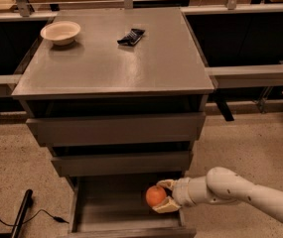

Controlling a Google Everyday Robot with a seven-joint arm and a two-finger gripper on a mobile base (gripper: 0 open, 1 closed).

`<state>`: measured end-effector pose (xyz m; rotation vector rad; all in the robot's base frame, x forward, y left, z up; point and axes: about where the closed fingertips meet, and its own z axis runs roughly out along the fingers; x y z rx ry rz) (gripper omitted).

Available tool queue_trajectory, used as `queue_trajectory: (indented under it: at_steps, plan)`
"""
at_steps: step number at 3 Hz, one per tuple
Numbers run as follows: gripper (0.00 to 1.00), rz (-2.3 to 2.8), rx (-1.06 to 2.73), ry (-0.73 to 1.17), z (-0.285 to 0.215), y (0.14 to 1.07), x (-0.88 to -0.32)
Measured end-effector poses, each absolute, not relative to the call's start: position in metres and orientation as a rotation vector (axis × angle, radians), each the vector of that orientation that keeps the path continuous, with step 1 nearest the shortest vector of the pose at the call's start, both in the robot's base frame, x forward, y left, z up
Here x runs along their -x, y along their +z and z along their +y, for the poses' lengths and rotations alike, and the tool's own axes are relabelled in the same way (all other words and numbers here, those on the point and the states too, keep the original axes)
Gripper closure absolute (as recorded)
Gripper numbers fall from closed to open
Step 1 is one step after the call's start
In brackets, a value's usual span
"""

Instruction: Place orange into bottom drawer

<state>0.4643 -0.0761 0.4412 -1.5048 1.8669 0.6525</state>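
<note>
The orange (155, 195) is a small round orange-red fruit held between the two cream-coloured fingers of my gripper (164, 197). The gripper is shut on it, low inside the open bottom drawer (126, 227), over the right part of its bare grey floor. The white arm reaches in from the lower right. The drawer is pulled out toward the camera below two shut drawers of the grey-brown cabinet (111, 63).
On the cabinet top stand a cream shallow bowl (60, 32) at the back left and a dark snack packet (131, 36) near the back middle. A black cable and rod (19, 217) lie on the floor at the left. Shelving runs behind.
</note>
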Motion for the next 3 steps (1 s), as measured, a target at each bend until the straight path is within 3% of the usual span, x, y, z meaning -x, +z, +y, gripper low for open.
queue_trajectory:
  at_steps: [3]
  plan:
    - [1.00,1.810,1.489,0.713,-0.077,0.324,-0.494]
